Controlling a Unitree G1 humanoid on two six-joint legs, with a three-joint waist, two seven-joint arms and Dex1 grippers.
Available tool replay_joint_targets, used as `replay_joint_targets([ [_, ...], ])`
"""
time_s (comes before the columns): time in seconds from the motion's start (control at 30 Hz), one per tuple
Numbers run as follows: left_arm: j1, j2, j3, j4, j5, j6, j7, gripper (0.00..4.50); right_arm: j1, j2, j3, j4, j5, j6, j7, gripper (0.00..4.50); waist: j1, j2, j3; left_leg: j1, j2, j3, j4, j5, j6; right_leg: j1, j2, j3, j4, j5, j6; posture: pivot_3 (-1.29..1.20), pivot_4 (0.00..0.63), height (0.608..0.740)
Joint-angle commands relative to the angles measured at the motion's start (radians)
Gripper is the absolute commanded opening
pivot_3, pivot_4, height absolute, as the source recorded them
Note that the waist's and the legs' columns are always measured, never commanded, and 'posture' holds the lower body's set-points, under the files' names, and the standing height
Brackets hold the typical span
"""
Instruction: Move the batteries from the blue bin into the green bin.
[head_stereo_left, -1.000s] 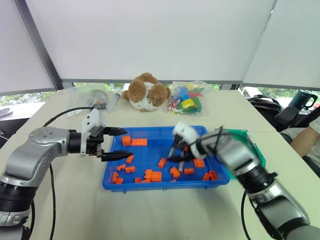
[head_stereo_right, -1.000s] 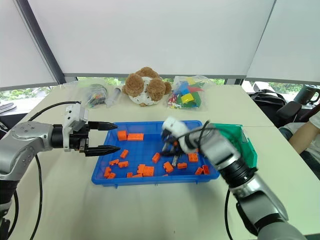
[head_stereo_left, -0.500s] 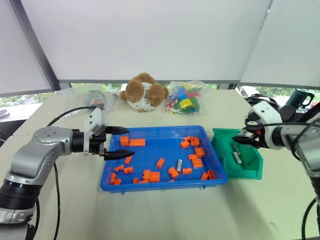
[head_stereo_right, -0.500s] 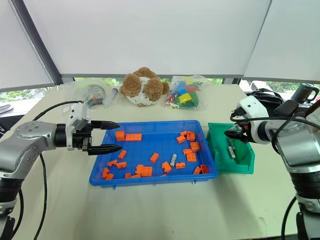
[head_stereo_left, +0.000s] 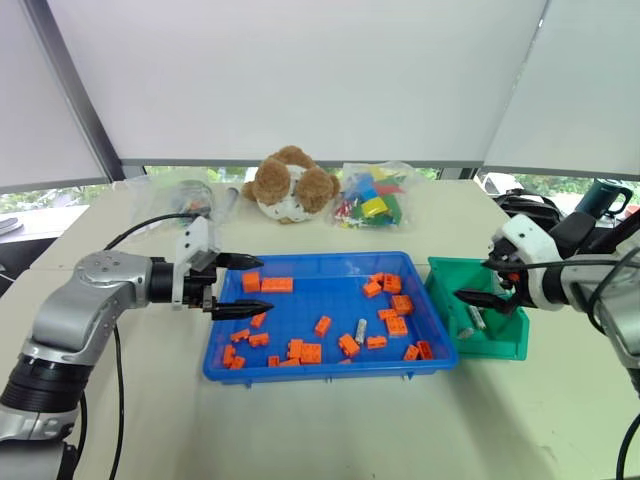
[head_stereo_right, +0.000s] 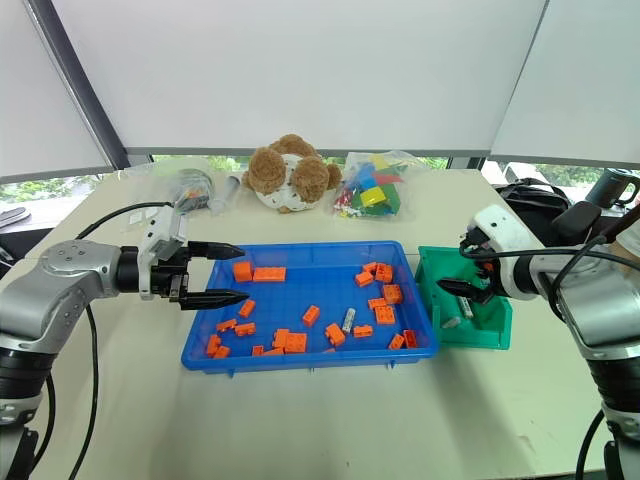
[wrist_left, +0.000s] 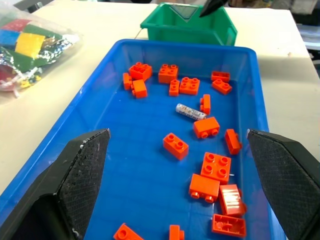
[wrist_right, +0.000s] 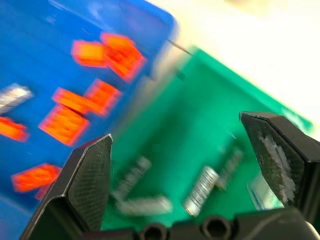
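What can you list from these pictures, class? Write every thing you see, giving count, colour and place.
Blue bin: one, bright blue, table centre.
Orange bricks: about twenty, scattered in the blue bin.
Battery: one, grey-silver, in the blue bin among the bricks.
Green bin: one, right of the blue bin.
Batteries in green bin: several, grey-silver.
Teddy bear: one, brown, behind the blue bin.
Bag of bricks: one, clear, mixed colours, beside the bear.
Left gripper: open, over the blue bin's left end.
Right gripper: open, over the green bin.
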Motion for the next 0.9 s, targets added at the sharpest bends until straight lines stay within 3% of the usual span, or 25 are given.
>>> replay_joint_targets([
  [0.03,-0.025,0.002,0.013,-0.014,0.001,-0.012,0.0,4.5,-0.052,0.048,0.092,-0.067,0.059,-0.048,0.077,4.42,0.0,0.0,0.0,0.0,0.0,0.0,0.0,0.0,0.0,0.0,0.0,0.0,0.0,0.0,0.0,0.0,0.15,0.733],
  [0.23,-0.012,0.008,0.025,-0.036,-0.004,-0.002,0.011,4.5,-0.096,0.149,0.287,-0.005,-0.014,-0.126,0.073,4.42,0.008,0.0,0.0,-0.001,0.0,0.0,0.001,0.0,0.0,0.0,-0.001,0.0,0.0,0.0,0.0,0.0,0.15,0.733],
  [0.53,0.008,0.02,0.039,-0.059,-0.014,0.01,0.029,4.5,-0.145,0.215,0.455,0.139,-0.134,-0.222,0.107,4.42,0.003,0.0,0.0,-0.001,0.0,0.0,0.001,0.0,0.0,0.0,0.0,0.0,0.0,0.0,0.0,0.0,0.15,0.733],
  [0.9,0.021,0.026,0.048,-0.078,-0.019,0.022,0.039,4.5,-0.203,0.308,0.508,0.302,-0.216,-0.295,0.144,4.42,0.003,0.0,0.0,-0.001,0.0,0.0,0.001,0.0,0.0,0.0,0.0,0.0,0.0,0.0,0.0,0.0,0.15,0.733],
])
